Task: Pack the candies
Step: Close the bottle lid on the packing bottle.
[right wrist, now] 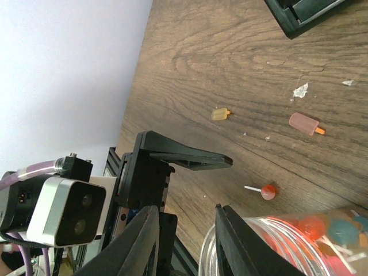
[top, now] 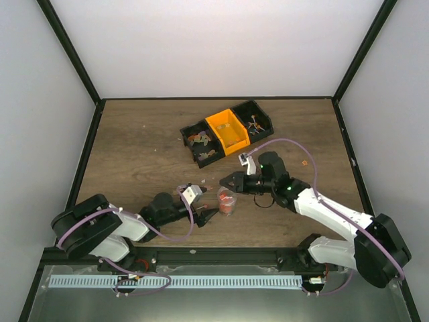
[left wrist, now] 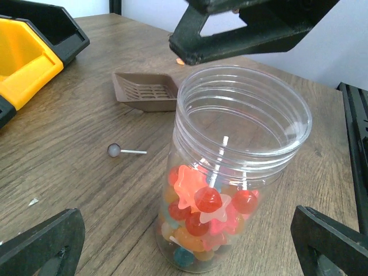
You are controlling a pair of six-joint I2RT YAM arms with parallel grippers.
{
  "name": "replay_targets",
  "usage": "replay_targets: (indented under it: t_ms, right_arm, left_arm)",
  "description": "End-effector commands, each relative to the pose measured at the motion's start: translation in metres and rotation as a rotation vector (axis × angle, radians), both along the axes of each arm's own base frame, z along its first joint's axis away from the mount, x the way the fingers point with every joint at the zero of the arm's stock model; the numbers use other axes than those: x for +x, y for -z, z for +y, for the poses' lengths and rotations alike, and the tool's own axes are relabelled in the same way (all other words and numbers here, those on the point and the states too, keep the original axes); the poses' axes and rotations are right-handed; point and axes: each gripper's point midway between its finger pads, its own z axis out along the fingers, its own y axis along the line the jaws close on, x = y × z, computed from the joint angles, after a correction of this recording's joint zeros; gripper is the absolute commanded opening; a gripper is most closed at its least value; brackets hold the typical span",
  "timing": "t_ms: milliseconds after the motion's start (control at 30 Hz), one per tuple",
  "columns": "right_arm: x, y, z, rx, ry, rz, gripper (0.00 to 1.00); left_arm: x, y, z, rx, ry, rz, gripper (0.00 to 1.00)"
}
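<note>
Tiny unwrapped multicoloured candies [left wrist: 198,213]: likely light, hard, slippery; most inside clear plastic jar [left wrist: 241,115] on wooden desk [left wrist: 86,190]. Best pinched by stick. Just short of jar, left gripper [left wrist: 184,253] fingers wide apart; right gripper [right wrist: 187,230] fingers narrowly apart, empty.

Most of the candies [left wrist: 201,221] lie heaped in the bottom of an upright clear jar [left wrist: 241,115] that stands just beyond the open fingertips of the left pincer [left wrist: 184,244] and just below the right pincer [top: 229,181]. They are small red, orange, pink, yellow and blue balls and star shapes, several on thin white sticks. One lollipop [left wrist: 114,150] lies flat on the tabletop [left wrist: 86,190] beyond the left pincer, beside the jar. Ahead of the right pincer's tips, a yellow ice-pop sweet [right wrist: 219,114] and a pink one [right wrist: 305,123] lie apart.
</note>
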Motion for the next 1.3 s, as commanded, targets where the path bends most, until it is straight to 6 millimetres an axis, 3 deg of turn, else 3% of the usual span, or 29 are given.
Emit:
replay_targets:
  t_ms: [0,267,533,833,1133,1267]
  right_arm:
    - [0.002,-0.014,0.000,0.013,0.016,-0.041,0.28]
    - [-0.003,-0.030,0.012,0.062,-0.038,-0.057,0.28]
    - [-0.005,0.006,0.014,0.022,-0.024,0.017,0.27]
    - [0.005,0.009,0.014,-0.013,-0.006,0.010,0.28]
    - [0.003,-0.033,0.024,0.079,-0.061,-0.060,0.28]
    - [-0.008,-0.028,0.021,0.105,-0.080,-0.044,0.28]
  left_arm:
    - [0.002,-0.002,-0.003,-0.007,0.013,-0.008,1.00]
    - [0.003,0.004,-0.002,0.006,0.008,0.010,1.00]
    - [0.003,0.006,-0.002,0.004,0.009,0.016,1.00]
    - [0.004,0.005,-0.001,0.002,0.007,0.016,1.00]
    - [0.004,0.006,-0.001,0.002,0.006,0.018,1.00]
    - [0.004,0.011,-0.002,0.010,0.007,0.026,1.00]
